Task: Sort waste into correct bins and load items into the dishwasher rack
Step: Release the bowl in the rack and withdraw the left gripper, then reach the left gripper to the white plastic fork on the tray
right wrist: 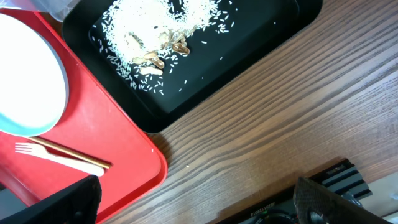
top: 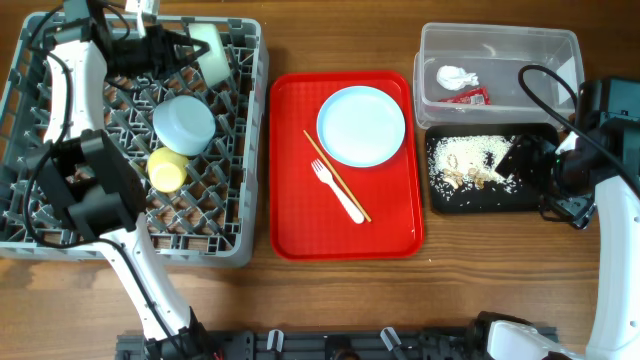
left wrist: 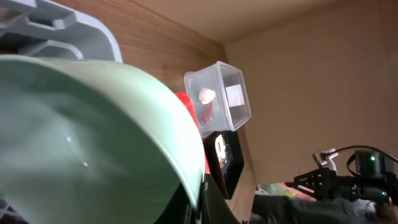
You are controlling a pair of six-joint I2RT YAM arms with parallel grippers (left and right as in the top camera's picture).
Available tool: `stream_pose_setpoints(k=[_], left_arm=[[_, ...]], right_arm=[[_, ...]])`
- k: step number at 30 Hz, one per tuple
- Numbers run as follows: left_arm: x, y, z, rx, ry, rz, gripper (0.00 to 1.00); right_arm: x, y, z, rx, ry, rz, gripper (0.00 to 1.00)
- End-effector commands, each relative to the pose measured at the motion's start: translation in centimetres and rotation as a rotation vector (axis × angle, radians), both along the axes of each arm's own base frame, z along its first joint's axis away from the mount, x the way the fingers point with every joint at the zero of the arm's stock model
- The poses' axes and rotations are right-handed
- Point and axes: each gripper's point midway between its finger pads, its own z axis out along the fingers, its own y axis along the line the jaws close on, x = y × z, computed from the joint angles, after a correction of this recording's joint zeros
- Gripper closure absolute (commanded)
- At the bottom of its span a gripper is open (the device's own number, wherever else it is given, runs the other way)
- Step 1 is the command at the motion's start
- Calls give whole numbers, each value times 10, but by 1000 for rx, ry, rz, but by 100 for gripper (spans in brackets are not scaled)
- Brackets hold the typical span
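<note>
Two arms: left gripper clamps the pale green bowl at the dishwasher rack's twelve o'clock edge, mid-loading; right gripper gapes empty. Next, likely, seat the bowl between pegs and release.

Off-task: a red serving tray on a wooden table.
You'll find the tray lying flat near the middle of the brown wood-grain table, long sides running front to back, with a raised rim and rounded corners. Along the table's front edge you can see a black mounting rail, well apart from the tray.
</note>
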Motion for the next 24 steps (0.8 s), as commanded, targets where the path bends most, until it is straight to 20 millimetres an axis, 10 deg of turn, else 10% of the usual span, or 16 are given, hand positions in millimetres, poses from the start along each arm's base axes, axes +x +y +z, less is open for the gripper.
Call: stream_pose_setpoints(k=[1, 7, 12, 17, 24], left_arm=[[-2, 22, -34, 138, 72, 44, 96], [-8, 66, -53, 239, 144, 130, 94], [-16, 104, -54, 234, 175, 206, 22], [-32, 147, -50, 199, 246, 310, 1], [-50, 159, -4, 330, 257, 394, 0]], right_arm=[[1, -2, 10, -10, -32, -11, 0], [1, -2, 10, -10, -32, -11, 0], [1, -2, 10, -10, -32, -11, 0], [1, -2, 10, -10, -33, -11, 0], [1, -2, 10, -11, -34, -10, 0]])
